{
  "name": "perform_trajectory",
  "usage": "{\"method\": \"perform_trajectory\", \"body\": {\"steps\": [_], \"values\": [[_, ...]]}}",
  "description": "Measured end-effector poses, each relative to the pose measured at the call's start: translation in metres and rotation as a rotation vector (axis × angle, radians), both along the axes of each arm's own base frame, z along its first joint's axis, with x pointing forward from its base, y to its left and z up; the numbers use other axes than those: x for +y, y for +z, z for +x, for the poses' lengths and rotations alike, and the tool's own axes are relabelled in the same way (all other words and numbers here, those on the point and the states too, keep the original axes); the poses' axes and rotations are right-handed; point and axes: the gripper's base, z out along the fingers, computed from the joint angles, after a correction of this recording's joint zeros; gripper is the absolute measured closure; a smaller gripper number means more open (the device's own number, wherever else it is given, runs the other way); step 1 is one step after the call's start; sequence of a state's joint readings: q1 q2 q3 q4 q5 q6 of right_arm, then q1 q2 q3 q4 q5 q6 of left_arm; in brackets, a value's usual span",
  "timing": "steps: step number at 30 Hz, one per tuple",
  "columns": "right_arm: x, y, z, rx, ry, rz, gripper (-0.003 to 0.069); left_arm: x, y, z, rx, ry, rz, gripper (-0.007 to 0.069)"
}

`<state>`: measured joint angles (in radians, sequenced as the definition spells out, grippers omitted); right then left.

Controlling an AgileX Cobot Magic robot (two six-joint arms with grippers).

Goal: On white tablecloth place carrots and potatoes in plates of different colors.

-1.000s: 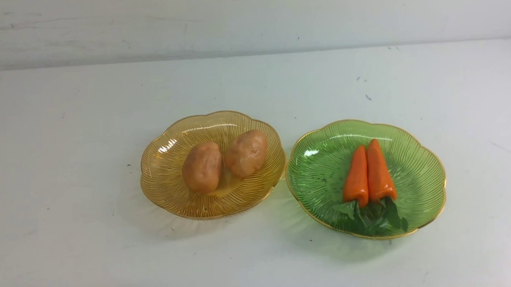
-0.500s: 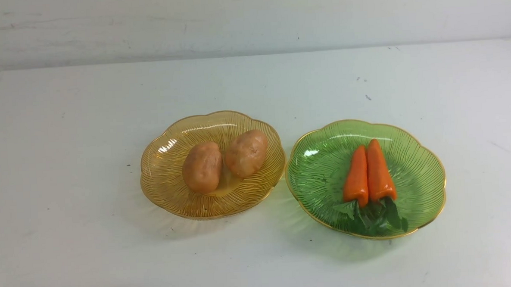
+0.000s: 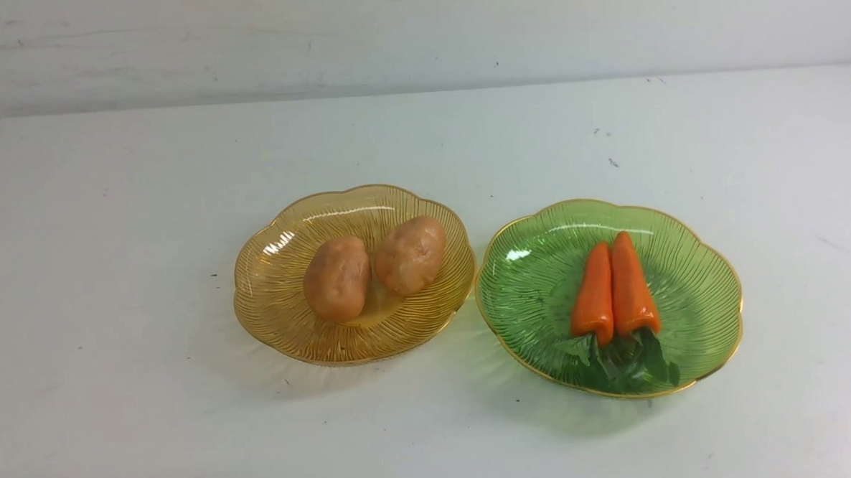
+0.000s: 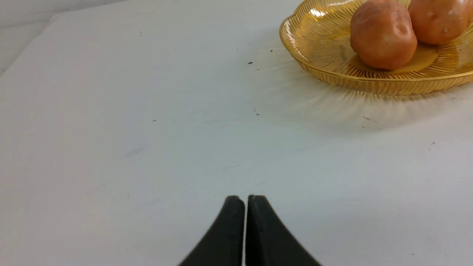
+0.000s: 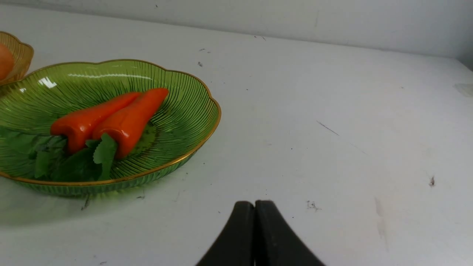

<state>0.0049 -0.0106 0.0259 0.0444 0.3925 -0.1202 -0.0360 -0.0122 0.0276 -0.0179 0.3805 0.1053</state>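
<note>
White tablecloth: ran flat and speckled back to a pale wall.
Amber plate: bore both potatoes, one leaning toward the other.
Green plate: lay to the right of the amber one, rims touching or nearly so, with two carrots side by side in it.
Left gripper: fingers were closed together, nothing between them.
Right gripper: also closed, and it held nothing.
Step in hand: the sorting looked finished, so resting was probably the whole job; best done by keeping both arms away from the rims and nudging nothing.
If a touch-up were wanted: opening well above the plate and coming straight down would have spared the neighbouring piece.
Hard to see: the front view showed neither arm; the left wrist view cut off part of the amber plate and one potato; carrot leaves overlapped, their stems hard to tell apart.
</note>
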Motion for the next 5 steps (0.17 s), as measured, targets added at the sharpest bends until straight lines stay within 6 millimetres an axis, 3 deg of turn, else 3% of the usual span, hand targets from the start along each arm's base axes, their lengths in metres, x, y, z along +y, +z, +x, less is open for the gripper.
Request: {"method": "perform_trajectory", "body": {"steps": [5], "values": [[0.0000, 0.0000, 0.0000, 0.000, 0.000, 0.000, 0.0674, 0.0000, 0.0000, 0.0000, 0.000, 0.000, 0.000, 0.0628]]}}
